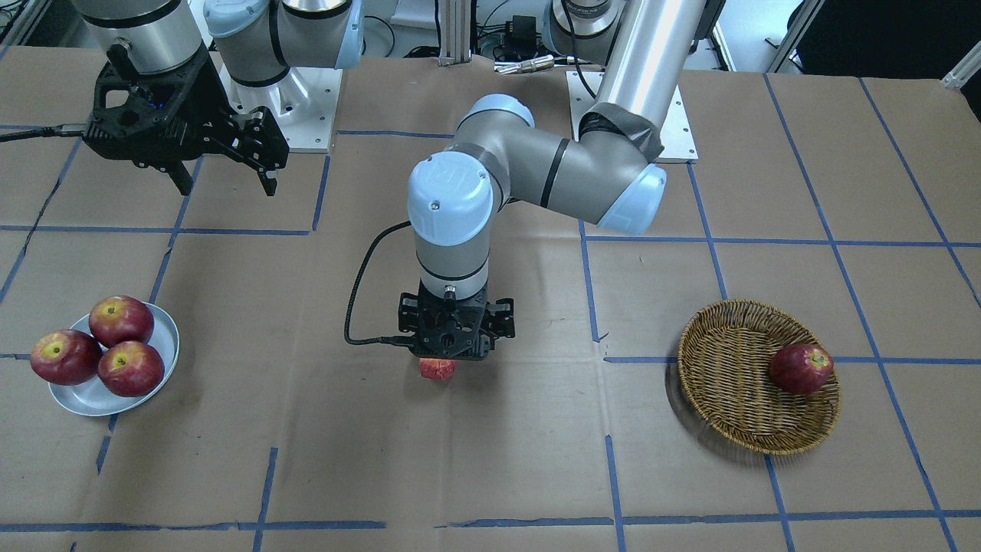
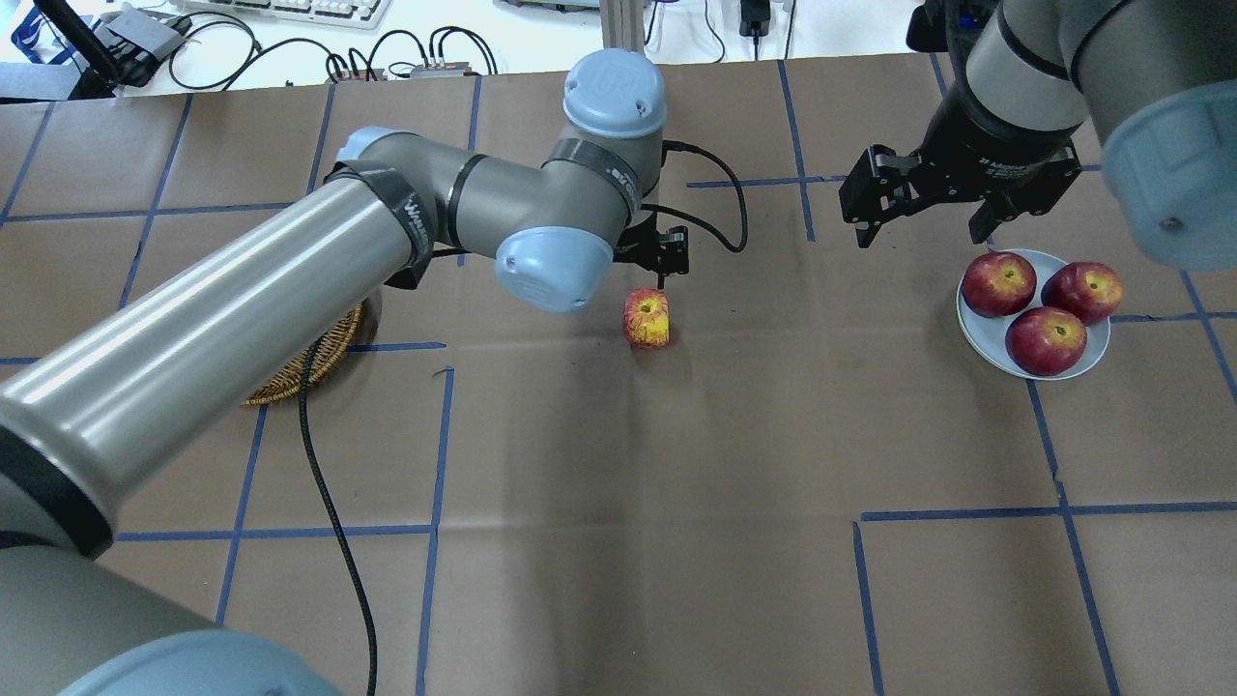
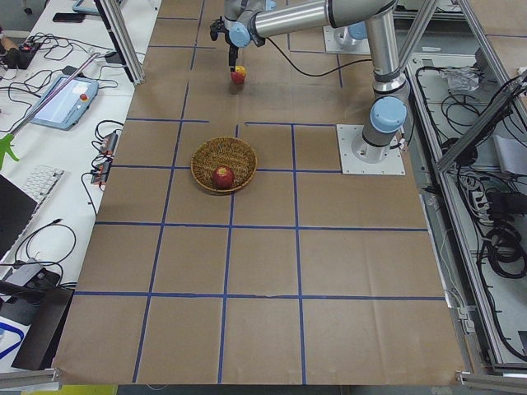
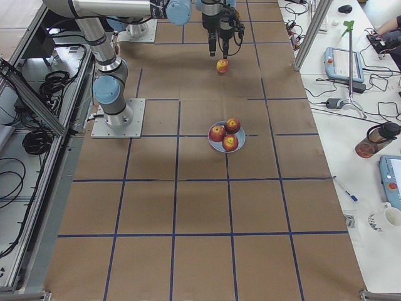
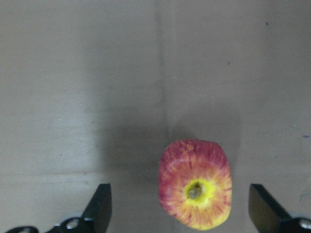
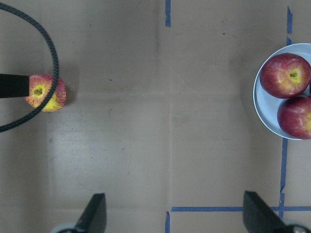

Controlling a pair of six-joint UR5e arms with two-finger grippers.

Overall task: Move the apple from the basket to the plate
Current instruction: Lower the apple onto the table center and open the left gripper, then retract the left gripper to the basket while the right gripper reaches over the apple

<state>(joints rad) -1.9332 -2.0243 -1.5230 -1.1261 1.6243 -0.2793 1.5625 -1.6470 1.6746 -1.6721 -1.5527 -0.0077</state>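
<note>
The pinkish-red and yellow apple [image 1: 437, 369] stands on the brown table midway between basket and plate, stem up, and also shows in the overhead view [image 2: 647, 318] and the left wrist view [image 5: 195, 184]. My left gripper [image 5: 181, 208] hangs right over it, open, with the fingers apart on both sides and touching nothing. The wicker basket [image 1: 728, 399] lies on my left, largely hidden under my left arm in the overhead view [image 2: 302, 375]. The pale plate [image 1: 170, 337] lies on my right. My right gripper [image 2: 920, 232] is open and empty, raised beside the plate [image 2: 978, 333].
Three dark red apples [image 2: 1046, 340] fill most of the plate. One dark red apple [image 1: 801, 368] lies in the basket. My left wrist's black cable [image 1: 354, 307] loops beside the gripper. Blue tape lines cross the table.
</note>
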